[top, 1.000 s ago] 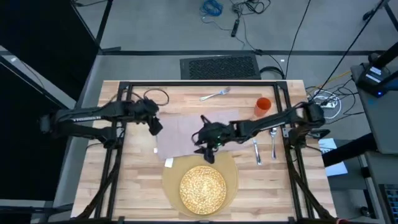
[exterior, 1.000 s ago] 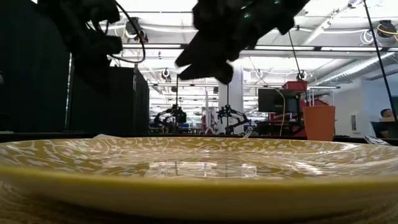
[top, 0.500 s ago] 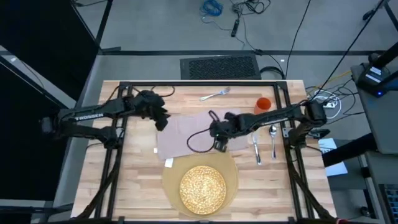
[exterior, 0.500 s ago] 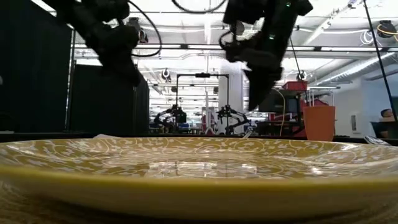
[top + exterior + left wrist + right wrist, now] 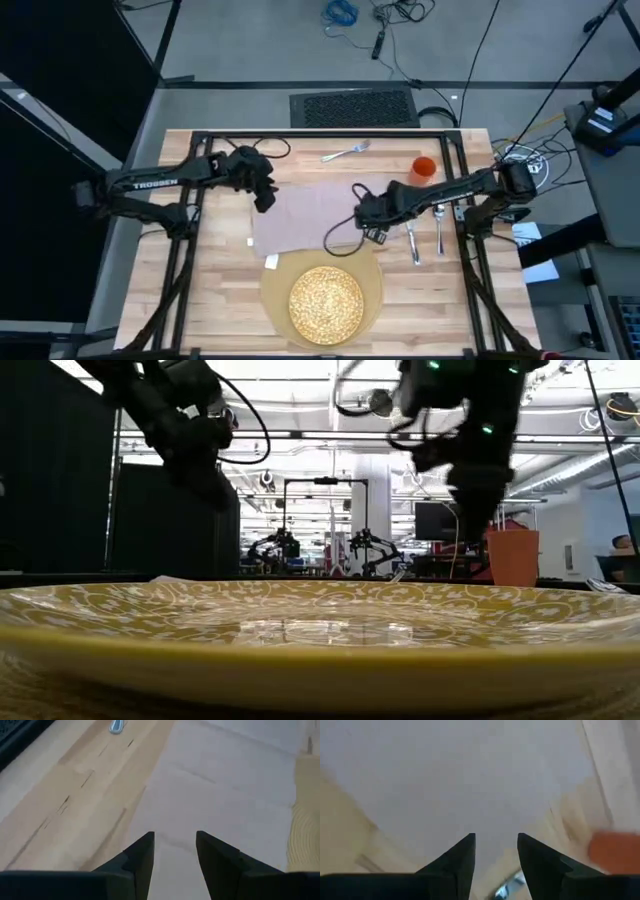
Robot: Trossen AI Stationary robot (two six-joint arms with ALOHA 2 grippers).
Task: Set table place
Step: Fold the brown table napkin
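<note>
We take the beige napkin (image 5: 305,218) as our landmark: it lies flat at the middle of the table (image 5: 210,290), its long axis running from one arm's side to the other, its near edge touching the round tan placemat (image 5: 372,268) that carries the yellow speckled plate (image 5: 326,301).

Our right gripper (image 5: 373,226) hangs over the napkin near its right edge, fingers parted and empty. The knife (image 5: 412,243) and spoon (image 5: 440,228) lie side by side just beyond it, away from the napkin, both with their long axes pointing from the far side of the table to the near side. The orange cup (image 5: 423,170) stands off the napkin's far right corner, and the fork (image 5: 346,152) rests well beyond the napkin's far edge, lying slantwise.

Our left gripper (image 5: 262,194) hovers over the napkin's far left corner, fingers spread, gripping nothing.

We judge the right arm much nearer the knife and spoon, so cutlery is its likely next reach.

Beyond the pale wood planks, the low view shows a bright workshop with other rigs.
</note>
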